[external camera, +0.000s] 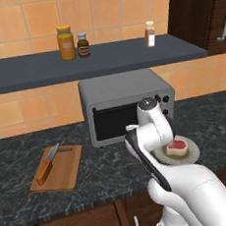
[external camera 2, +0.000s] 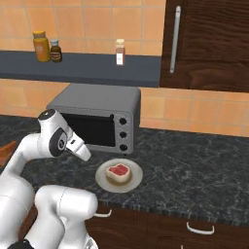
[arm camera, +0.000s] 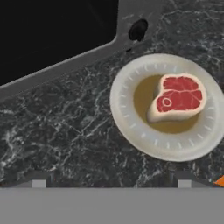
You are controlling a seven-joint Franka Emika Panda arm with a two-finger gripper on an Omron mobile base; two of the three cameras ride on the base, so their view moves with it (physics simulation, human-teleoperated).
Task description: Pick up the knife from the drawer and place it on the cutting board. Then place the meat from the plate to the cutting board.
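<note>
So the knife (external camera: 47, 165) is already lying on the cutting board (external camera: 67, 171) at the lower left of the left base view, which means we're on the meat part now. The meat (arm camera: 177, 97) sits on the plate (arm camera: 127, 118) in the right half of the hand view, a bit right of the plate's centre. The gripper (arm camera: 111, 180) has its fingers spread about as wide as they go and it's holding nothing, with the tips just poking up along the bottom of the hand view, well short of the steak.

What we'd do here: shift toward the right of that view until the steak sits between the fingertips, then come straight down and close across the narrower width of the slab. Our guess is it's soft and low, so we need to go deep enough to catch the sides without scraping the plate or shoving it along.

The counter (external camera: 9, 145) is dark marbled stone. A grey toaster oven (external camera 2: 97, 114) stands just behind the plate, so not much room that way. Above it, a dark shelf (external camera: 31, 69) carries three jars, with orange tiles behind.
</note>
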